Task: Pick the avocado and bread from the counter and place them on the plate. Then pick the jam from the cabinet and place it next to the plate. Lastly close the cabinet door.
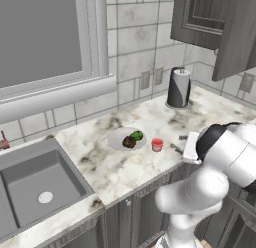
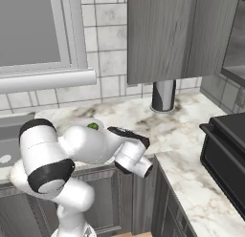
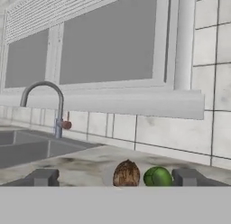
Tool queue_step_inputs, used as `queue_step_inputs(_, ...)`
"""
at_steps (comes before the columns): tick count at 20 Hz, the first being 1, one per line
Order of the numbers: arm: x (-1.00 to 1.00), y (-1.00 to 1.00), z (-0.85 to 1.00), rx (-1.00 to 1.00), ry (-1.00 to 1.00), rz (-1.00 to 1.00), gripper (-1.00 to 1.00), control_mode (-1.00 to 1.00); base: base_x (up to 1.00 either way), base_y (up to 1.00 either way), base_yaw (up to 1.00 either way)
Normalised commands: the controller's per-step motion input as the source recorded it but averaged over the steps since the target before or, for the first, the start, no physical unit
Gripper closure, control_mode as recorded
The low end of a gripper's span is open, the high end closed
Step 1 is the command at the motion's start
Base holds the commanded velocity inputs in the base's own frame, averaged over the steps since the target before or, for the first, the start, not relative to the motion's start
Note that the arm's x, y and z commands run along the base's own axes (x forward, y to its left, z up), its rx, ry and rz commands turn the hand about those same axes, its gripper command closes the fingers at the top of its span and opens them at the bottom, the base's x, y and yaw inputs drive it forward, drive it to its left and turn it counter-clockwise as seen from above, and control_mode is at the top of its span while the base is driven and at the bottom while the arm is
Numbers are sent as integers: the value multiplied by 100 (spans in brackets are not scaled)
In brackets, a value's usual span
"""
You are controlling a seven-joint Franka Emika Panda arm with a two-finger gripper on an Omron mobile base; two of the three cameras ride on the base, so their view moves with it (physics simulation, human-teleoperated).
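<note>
Since avocado (image 1: 137,136) and bread (image 1: 129,142) sit on plate (image 1: 118,138), jam (image 1: 157,144) beside it at frame centre, I see gripper (image 3: 115,178) released; cabinet door (image 1: 238,39) upper right unclosed.

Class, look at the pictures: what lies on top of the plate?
On the plate lie the avocado and the bread, side by side. The plate surface beneath them is covered.

Shiny and rough things by the plate

On the smooth white plate (image 1: 118,139), the avocado (image 1: 136,136) looks shiny and the bread (image 1: 129,142) rough; under it, the counter (image 1: 150,117) looks like marble.
</note>
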Motion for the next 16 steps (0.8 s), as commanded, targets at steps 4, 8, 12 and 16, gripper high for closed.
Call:
queue_step_inputs(4, -78, -15, 42, 7, 0, -17, -100, -100, 0, 0, 0)
queue_step_inputs(8, -78, -16, 45, 9, 0, -18, -100, -100, 0, 0, 0)
queue_step_inputs(12, -67, -9, 43, 10, 3, -21, -100, -100, 0, 0, 0)
queue_step_inputs(16, -58, 0, 45, 8, 11, -25, -100, -100, 0, 0, 0)
